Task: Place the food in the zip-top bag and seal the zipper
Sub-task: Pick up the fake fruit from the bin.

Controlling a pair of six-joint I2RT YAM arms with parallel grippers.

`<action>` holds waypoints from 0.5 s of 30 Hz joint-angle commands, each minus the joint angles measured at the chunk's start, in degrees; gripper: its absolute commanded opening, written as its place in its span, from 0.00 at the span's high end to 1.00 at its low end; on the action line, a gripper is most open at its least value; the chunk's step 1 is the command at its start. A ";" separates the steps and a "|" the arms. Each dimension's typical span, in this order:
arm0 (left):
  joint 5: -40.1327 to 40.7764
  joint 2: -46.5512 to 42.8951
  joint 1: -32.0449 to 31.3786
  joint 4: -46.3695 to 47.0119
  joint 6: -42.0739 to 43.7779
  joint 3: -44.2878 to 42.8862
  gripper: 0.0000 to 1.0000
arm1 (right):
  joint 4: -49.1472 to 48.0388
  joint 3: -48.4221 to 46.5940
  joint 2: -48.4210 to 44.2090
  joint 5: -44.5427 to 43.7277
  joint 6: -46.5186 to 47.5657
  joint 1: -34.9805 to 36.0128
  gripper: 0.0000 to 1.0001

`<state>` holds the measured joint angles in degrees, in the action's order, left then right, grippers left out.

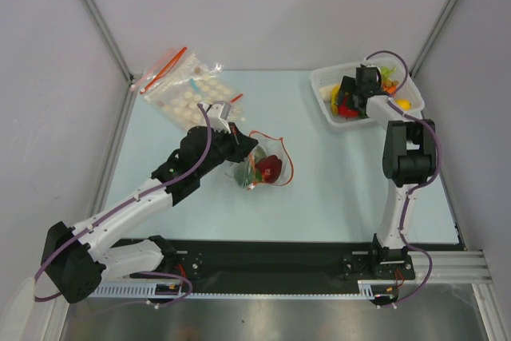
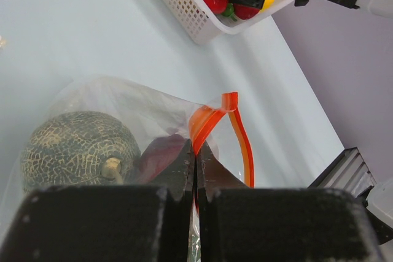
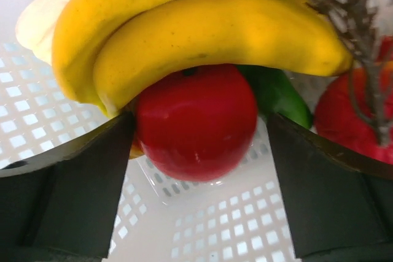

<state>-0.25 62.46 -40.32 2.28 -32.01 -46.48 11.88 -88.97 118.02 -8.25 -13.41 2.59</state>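
The zip-top bag (image 1: pixel 267 167) lies mid-table with its mouth open. In the left wrist view it holds a rough grey-green ball (image 2: pixel 77 148) and a dark red piece (image 2: pixel 161 154). My left gripper (image 2: pixel 195 151) is shut on the bag's edge at the red zipper (image 2: pixel 212 118), and it also shows in the top view (image 1: pixel 242 148). My right gripper (image 3: pixel 199 128) is open inside the white basket (image 1: pixel 323 85). Its fingers stand on either side of a shiny red round fruit (image 3: pixel 196 121) without touching it. From above, the right gripper (image 1: pixel 349 105) points down into the basket.
Yellow bananas (image 3: pixel 202 35) lie over the red fruit, with a green piece (image 3: pixel 279 93), another red piece (image 3: pixel 350 115) and brown grape stems (image 3: pixel 356 4) beside it. Disc-patterned bags (image 1: pixel 188 85) lie at the back left. Grey walls close in both sides.
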 commanded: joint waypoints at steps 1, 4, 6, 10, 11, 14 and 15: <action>-0.63 -0.85 0.41 2.02 0.19 -0.63 0.99 | 1.12 -4.28 2.65 -0.01 0.05 0.31 0.09; -0.72 -0.67 0.41 1.85 0.28 -0.81 0.98 | 2.71 -5.69 3.62 -0.10 -0.21 0.40 0.27; -0.80 -0.67 0.41 1.76 0.37 -0.89 0.98 | 3.06 -5.60 2.75 0.34 -0.91 0.40 0.43; -0.72 -0.76 0.41 1.58 0.37 -0.98 0.99 | 1.92 -2.72 -2.86 2.53 -2.41 0.75 0.53; -0.80 -0.58 0.41 1.58 0.37 -0.98 0.99 | 1.14 -2.01 -4.10 2.63 -2.76 1.01 0.53; -0.89 -0.41 0.41 1.41 0.37 -1.16 0.99 | -0.27 1.25 -9.98 2.54 -3.64 2.50 0.54; -1.07 -0.23 0.41 1.23 0.37 -1.33 0.99 | -0.63 1.86 -12.26 2.28 -3.82 2.94 0.54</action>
<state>-0.40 62.48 -40.32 2.26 -31.97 -46.48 14.02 -87.92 115.22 -6.61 -15.68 3.62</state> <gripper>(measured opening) 0.017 0.771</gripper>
